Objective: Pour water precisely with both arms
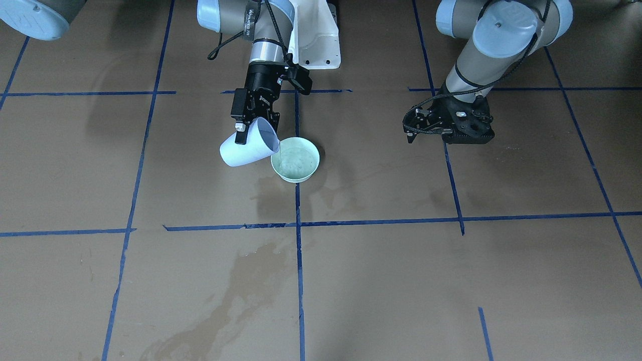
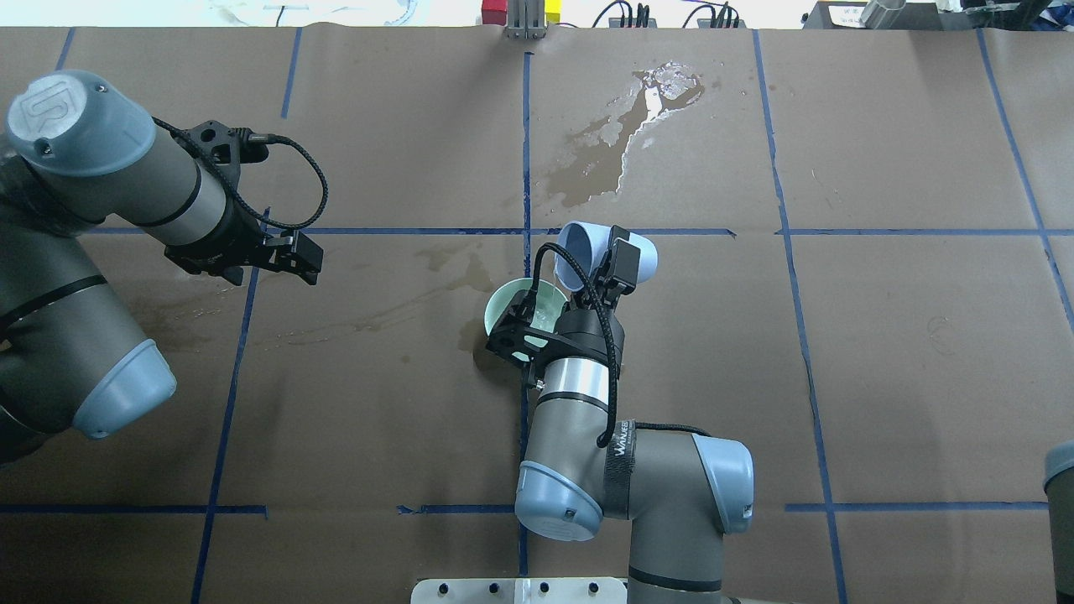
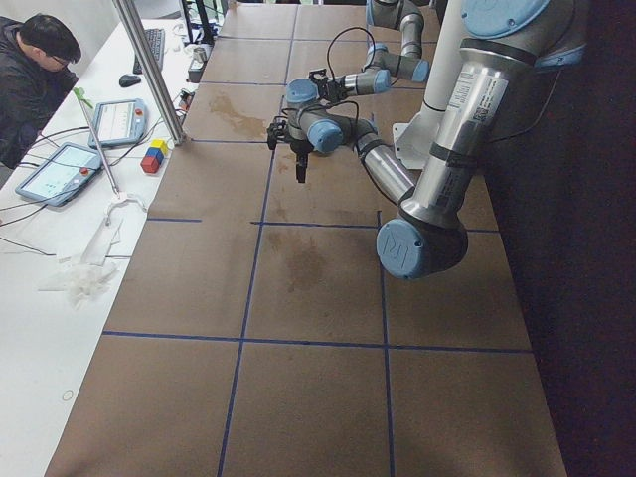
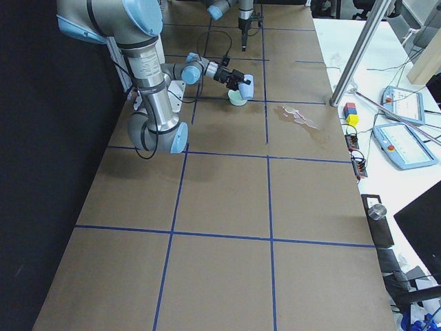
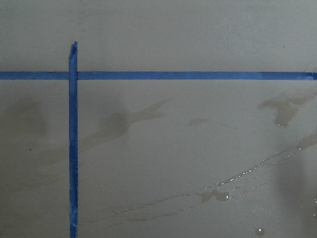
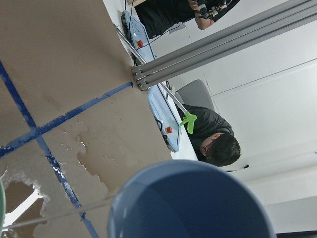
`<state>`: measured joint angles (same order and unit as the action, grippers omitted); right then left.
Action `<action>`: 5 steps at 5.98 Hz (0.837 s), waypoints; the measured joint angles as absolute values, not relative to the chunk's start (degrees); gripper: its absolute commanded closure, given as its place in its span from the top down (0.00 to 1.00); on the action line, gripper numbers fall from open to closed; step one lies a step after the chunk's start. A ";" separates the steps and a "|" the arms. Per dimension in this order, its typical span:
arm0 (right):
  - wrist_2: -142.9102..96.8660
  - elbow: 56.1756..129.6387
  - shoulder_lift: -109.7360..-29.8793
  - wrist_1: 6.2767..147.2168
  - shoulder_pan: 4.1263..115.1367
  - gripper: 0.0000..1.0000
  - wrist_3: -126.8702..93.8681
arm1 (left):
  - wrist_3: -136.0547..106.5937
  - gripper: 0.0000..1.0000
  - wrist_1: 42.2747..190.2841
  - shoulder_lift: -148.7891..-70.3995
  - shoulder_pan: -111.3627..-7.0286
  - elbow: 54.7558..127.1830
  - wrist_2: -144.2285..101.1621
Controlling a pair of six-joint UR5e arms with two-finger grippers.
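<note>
Right fingers were closed on the wall of a pale blue cup, just below its rim. The cup was held tilted well over, with its lip above the near edge of a green bowl. The water was seen as a rippled, glossy pool inside the bowl. A thin stream from the cup lip to the bowl was only faintly suggested and could not be confirmed.

Left fingers were held above the tabletop, well apart from the bowl on the robot's left. Nothing was held in them. How far open they were could not be told.

Damp stains were noted on the brown paper, on the operators' side of the bowl.

Handling, as judged: the cup was taken to be light, stiff and smooth, and likely slippery if wetted. A hold on the wall near the rim was considered suitable, since the tilt is steered from there. The bowl was taken to be light and unsecured, so it could be pushed aside if it were touched. The water would run quickly with any extra tilt, so small, slow wrist rotation was judged necessary to avoid overshoot.
</note>
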<state>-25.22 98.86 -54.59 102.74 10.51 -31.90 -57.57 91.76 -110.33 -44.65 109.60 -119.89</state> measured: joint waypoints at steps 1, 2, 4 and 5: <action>-25.20 98.82 -54.44 102.75 10.48 0.00 -31.93 | -57.57 1.00 91.76 -110.36 -44.65 109.60 -119.91; -25.18 98.85 -54.37 102.69 10.49 0.00 -31.97 | -57.57 1.00 91.76 -110.38 -44.65 109.60 -119.92; -25.36 99.42 -53.96 102.10 10.61 0.00 -32.53 | -57.57 1.00 91.76 -110.39 -44.65 109.60 -119.89; -25.94 100.23 -53.76 101.39 10.74 0.00 -33.20 | -57.57 1.00 91.76 -110.39 -44.65 109.60 -119.89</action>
<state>-25.94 100.23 -53.76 101.39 10.74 -33.20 -57.57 91.76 -110.39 -44.65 109.60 -119.89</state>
